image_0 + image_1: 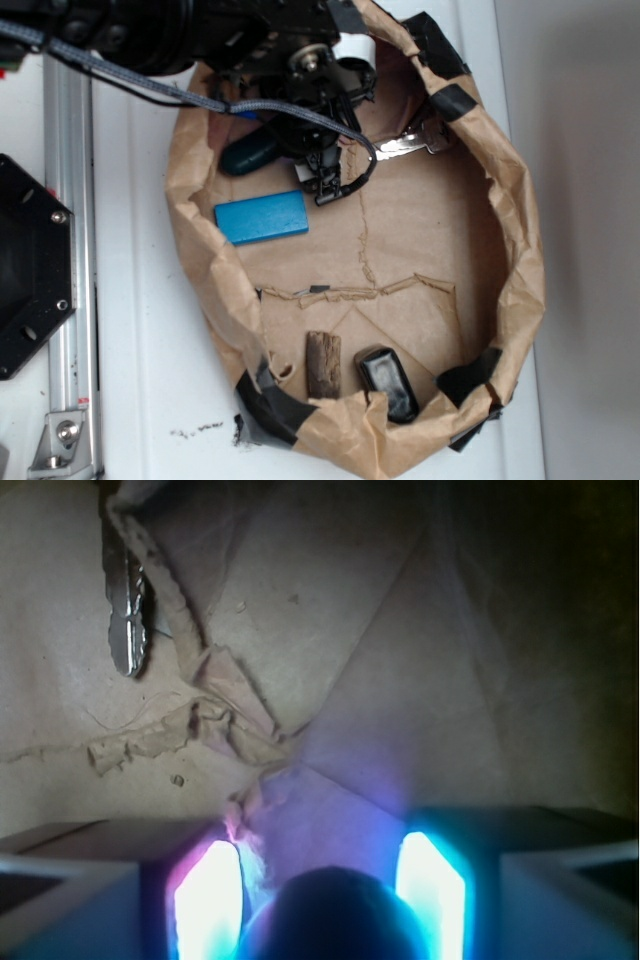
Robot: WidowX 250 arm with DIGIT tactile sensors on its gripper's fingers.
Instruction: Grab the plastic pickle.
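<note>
The plastic pickle (250, 153) lies in the upper left of the brown paper nest (520, 260), above the blue block (261, 217). In the wrist view its rounded end sits between the clenched pincer (325, 885) fingers. Best to keep it clenched, then lift slowly so the glossy piece does not squirt out.

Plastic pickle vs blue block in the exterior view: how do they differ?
The plastic pickle is dark green, glossy and rounded; the blue block is bright blue, matte, flat and rectangular. The pickle is partly hidden under the gripper; the block lies fully in view, just below it. The pickle's full length cannot be seen. Both lie on the brown paper lining.
</note>
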